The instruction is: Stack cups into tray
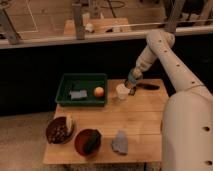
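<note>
The white cup (121,91) stands upright just off the right wall of the green tray (82,76), not yet in it. The gripper (133,86) hangs high above the table near the cup, on the side away from the tray. Its fingers are clenched tight, though I cannot tell whether they pinch anything. It is probably placed there to work on that cup. Inside the tray, a small orange ball (99,92) and a grey item (77,94) take up floor space, leaving the back strip bare.
</note>
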`<state>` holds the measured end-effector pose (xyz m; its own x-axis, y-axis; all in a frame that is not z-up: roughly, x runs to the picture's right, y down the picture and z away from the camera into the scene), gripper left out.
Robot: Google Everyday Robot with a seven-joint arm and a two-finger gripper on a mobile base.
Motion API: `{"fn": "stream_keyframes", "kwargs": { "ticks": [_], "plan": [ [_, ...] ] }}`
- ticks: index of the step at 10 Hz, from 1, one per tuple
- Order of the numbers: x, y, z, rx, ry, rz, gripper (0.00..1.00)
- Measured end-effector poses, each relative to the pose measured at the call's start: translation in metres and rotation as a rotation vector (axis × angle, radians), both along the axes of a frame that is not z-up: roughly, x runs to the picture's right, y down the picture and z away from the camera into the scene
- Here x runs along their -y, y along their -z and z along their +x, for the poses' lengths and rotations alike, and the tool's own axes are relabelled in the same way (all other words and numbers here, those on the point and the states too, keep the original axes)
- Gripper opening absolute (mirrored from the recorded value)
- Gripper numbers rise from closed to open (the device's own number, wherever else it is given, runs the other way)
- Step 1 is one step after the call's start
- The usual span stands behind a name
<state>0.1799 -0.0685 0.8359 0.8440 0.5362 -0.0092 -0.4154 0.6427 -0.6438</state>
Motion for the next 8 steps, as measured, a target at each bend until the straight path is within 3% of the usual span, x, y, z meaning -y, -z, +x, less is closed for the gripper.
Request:
{"fn": "stream_keyframes", "kwargs": {
  "ticks": [6,8],
  "plan": [
    [-0.015,-0.015,-0.022,-0.028,-0.024,-0.006,0.00],
    [-0.017,-0.022,-0.030,-0.042,-0.019,-0.003,0.07]
  ]
}}
